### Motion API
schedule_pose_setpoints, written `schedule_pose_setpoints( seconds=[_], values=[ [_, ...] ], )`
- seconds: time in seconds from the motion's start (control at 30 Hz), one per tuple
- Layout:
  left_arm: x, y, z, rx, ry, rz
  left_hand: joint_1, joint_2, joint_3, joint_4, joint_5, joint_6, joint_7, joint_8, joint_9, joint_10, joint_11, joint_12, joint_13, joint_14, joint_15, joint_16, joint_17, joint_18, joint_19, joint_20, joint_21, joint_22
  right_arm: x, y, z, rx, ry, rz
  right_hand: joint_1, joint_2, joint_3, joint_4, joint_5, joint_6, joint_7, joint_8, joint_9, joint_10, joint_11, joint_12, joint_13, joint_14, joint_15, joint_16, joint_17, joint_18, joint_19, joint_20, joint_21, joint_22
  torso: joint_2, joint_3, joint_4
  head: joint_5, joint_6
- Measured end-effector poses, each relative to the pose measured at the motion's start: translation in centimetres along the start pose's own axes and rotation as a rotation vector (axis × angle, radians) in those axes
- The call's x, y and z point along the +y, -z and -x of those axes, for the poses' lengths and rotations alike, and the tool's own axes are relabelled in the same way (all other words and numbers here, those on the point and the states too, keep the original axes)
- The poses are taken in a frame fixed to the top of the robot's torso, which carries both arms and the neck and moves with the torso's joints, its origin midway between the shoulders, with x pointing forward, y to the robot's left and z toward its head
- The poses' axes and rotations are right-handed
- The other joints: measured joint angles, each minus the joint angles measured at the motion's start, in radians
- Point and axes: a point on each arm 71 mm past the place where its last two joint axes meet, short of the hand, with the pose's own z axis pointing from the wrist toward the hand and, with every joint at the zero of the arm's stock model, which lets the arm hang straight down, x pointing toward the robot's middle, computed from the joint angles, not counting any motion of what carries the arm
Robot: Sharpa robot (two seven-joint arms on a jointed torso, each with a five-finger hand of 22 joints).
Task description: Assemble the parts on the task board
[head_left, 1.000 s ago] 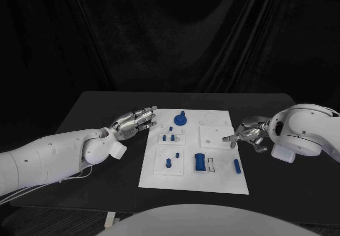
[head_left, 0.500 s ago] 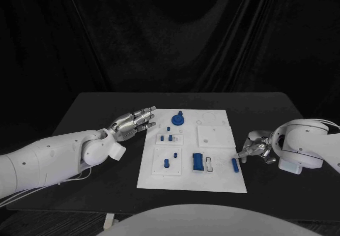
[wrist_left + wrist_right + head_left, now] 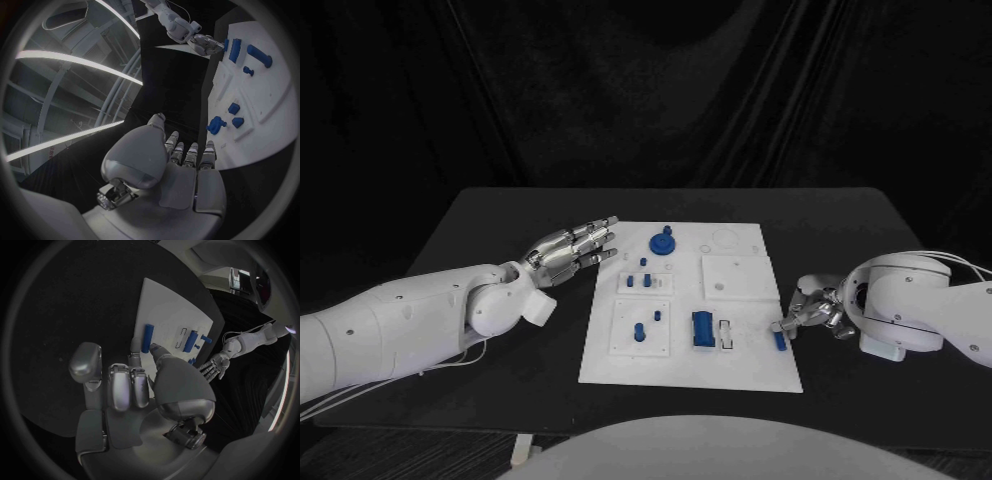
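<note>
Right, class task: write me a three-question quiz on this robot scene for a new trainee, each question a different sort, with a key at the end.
1. True or false: the left hand is holding a blue part.
2. Multiple choice: the right hand is nearest which thing? A) the round blue part at the far end of the task board; B) the long blue part by the board's right edge; C) the table's far left corner.
3. Fill in: the left hand hovers beside the board's ____ edge.

Key
1. False: its fingers are stretched out with nothing in them.
2. B: its fingertips are right at that part.
3. left
</note>
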Motion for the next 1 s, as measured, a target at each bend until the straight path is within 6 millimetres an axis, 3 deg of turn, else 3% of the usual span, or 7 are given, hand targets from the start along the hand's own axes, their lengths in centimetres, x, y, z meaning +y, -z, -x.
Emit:
schedule_pose_setpoints(
  seconds=[0.3,0.47,0.57,0.73,0.77,0.8,1.0],
  values=[
    [0.4,0.1,0.1,-0.002,0.005,0.006,0.0,0.0,0.0,0.0,0.0,0.0,0.0,0.0,0.0,0.0,0.0,0.0,0.0,0.004,0.004,0.0,0.0,0.0,0.0,0.0,0.0,0.0,0.8,-0.3,-0.4,0.003,0.017,0.012,-0.003,0.003,-0.003,0.003,-0.029,0.0,0.0,-0.001,-0.003,0.0,0.0,0.0,0.0,0.0,0.0,0.0,0.0,0.0,0.0,0.0,0.0,0.0,0.0,-0.0001,0.0003,-0.005,0.0],
    [0.7,0.2,0.0,-0.001,0.008,0.01,0.0,0.0,0.0,0.0,0.0,0.0,0.0,0.0,0.0,-0.002,0.002,0.0,0.0,0.004,0.004,0.0,0.0,0.0,0.0,0.0,0.0,0.0,0.9,-0.7,-0.5,0.003,0.025,0.007,0.046,0.008,0.023,-0.03,-0.022,0.0,0.0,-0.011,-0.005,0.0,0.0,0.0,0.0,0.0,0.0,-0.001,0.0,0.0,0.0,0.0,-0.012,0.0,0.0,-0.0001,0.0003,-0.004,0.0],
    [0.7,0.2,0.0,0.0,0.009,0.01,0.0,0.0,0.0,0.0,0.0,0.0,0.0,0.0,0.0,-0.004,0.004,0.0,0.0,0.004,0.004,0.0,0.0,0.0,0.0,0.0,0.0,0.0,1.0,-0.8,-0.6,0.001,0.035,0.007,0.078,0.004,0.041,-0.057,0.01,-0.009,-0.001,-0.02,-0.006,0.0,0.0,0.0,0.0,0.0,0.0,-0.008,0.0,0.0,0.0,0.0,-0.029,0.0,0.0,-0.0001,0.0002,-0.002,0.0],
    [0.7,0.3,0.0,-0.001,0.01,0.011,0.0,0.0,0.0,0.0,0.0,0.0,0.0,0.0,0.0,-0.004,0.004,0.0,0.0,0.004,0.004,0.0,0.0,0.0,0.0,0.0,0.0,0.0,1.4,-0.9,-0.6,-0.009,0.062,0.014,0.114,-0.008,0.081,-0.1,0.124,-0.034,0.023,-0.031,-0.004,0.0,0.011,0.0,0.0,0.0,0.001,-0.031,-0.032,0.001,-0.011,0.004,-0.072,0.0,0.0,-0.0001,0.0002,-0.001,0.0],
    [0.7,0.3,0.0,-0.001,0.01,0.011,0.0,0.0,0.0,0.0,0.0,0.0,0.0,0.0,0.0,-0.004,0.004,0.0,0.0,0.004,0.004,0.0,0.0,0.0,0.0,0.0,0.0,0.0,1.5,-0.9,-0.6,-0.011,0.067,0.015,0.123,-0.009,0.081,-0.1,0.137,-0.039,0.028,-0.031,0.032,-0.004,0.015,0.0,0.0,0.001,0.002,-0.032,-0.038,0.009,-0.014,0.007,-0.079,0.0,0.0,-0.0001,0.0002,0.0,0.0],
    [0.7,0.3,0.0,-0.001,0.01,0.011,0.0,0.0,0.0,0.0,0.0,0.0,0.0,0.0,0.0,-0.004,0.004,0.0,0.0,0.004,0.004,0.0,0.0,0.0,0.0,0.0,0.0,0.0,1.6,-0.9,-0.6,-0.012,0.073,0.017,0.135,-0.01,0.081,-0.1,0.147,-0.041,0.031,-0.031,0.034,-0.004,0.015,0.0,0.0,-0.001,0.007,-0.032,-0.043,0.017,-0.014,0.008,-0.084,0.0,0.0,-0.0002,0.0002,0.0,0.0],
    [0.8,0.3,0.0,0.0,0.011,0.011,0.0,0.0,0.0,0.0,0.0,0.0,0.0,0.0,0.0,-0.004,0.004,0.0,0.0,0.004,0.004,0.0,0.0,0.0,0.0,0.0,0.0,0.0,2.0,-0.9,-0.7,-0.026,0.1,0.024,0.16,-0.022,0.087,-0.095,0.2,-0.05,0.04,-0.031,0.055,-0.002,0.031,0.0,0.0,-0.001,0.018,-0.038,-0.049,0.016,-0.018,0.011,-0.085,0.0,0.0,-0.0002,0.0001,0.003,0.0]
  ],
)
